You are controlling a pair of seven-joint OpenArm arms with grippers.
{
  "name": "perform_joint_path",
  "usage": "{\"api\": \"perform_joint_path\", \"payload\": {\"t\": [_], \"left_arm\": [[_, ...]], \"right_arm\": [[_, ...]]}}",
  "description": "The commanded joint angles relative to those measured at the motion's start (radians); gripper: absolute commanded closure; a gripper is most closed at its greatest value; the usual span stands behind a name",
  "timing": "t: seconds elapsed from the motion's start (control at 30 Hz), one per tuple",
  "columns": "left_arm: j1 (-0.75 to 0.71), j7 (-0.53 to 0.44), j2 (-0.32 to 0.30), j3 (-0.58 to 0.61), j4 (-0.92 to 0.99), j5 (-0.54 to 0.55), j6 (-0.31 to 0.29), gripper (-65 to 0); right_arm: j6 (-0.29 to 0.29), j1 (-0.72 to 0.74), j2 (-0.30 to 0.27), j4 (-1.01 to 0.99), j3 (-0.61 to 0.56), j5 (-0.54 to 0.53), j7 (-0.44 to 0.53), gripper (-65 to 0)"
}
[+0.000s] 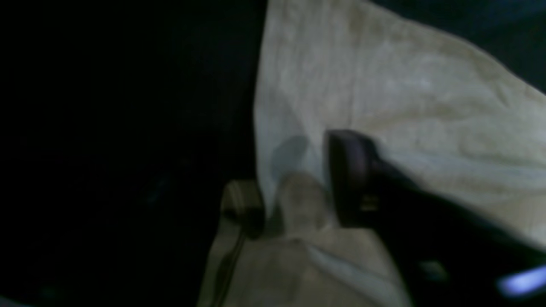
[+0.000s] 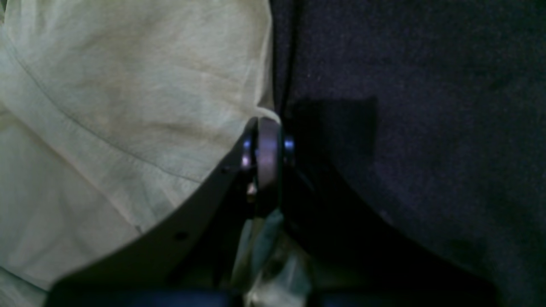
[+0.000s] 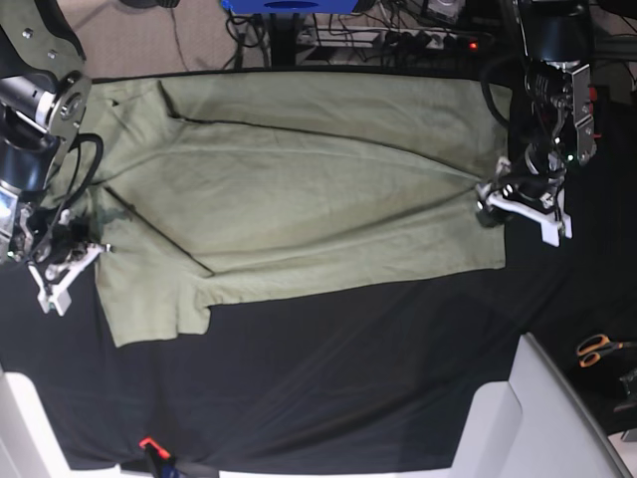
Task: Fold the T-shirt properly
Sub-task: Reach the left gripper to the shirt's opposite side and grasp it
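- Right gripper (image 2: 268, 128) clamped on T-shirt (image 3: 299, 189) edge; left gripper (image 3: 518, 199) apparently spread at hem (blurred).
- Soft, light cloth; grip hems.

Open black tabletop (image 3: 338, 378) is seen below the T-shirt (image 3: 299, 189), free for passage. The lower right is blocked by a white panel (image 3: 542, 418); scissors (image 3: 597, 348) lie just beside it. Cables (image 3: 398, 35) are crowded along the top edge. Left claw (image 3: 518, 204) and right claw (image 3: 65, 261) occupy the shirt's two ends.
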State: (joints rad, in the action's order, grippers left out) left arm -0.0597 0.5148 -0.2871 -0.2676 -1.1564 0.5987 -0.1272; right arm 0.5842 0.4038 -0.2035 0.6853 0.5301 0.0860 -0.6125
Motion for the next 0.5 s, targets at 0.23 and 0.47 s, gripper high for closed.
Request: {"api": "perform_joint_path", "payload": {"t": [0.23, 0.47], "left_arm": [[0.148, -0.020, -0.039, -0.005, 0.063, 0.005, -0.004, -53.3], [0.288, -0.022, -0.036, 0.006, 0.280, 0.004, -0.009, -53.2]], "right_arm": [[0.009, 0.020, -0.011, 0.014, -0.003, -0.007, 0.004, -0.2], [0.009, 0.022, -0.011, 0.014, -0.003, -0.007, 0.004, -0.2]]}}
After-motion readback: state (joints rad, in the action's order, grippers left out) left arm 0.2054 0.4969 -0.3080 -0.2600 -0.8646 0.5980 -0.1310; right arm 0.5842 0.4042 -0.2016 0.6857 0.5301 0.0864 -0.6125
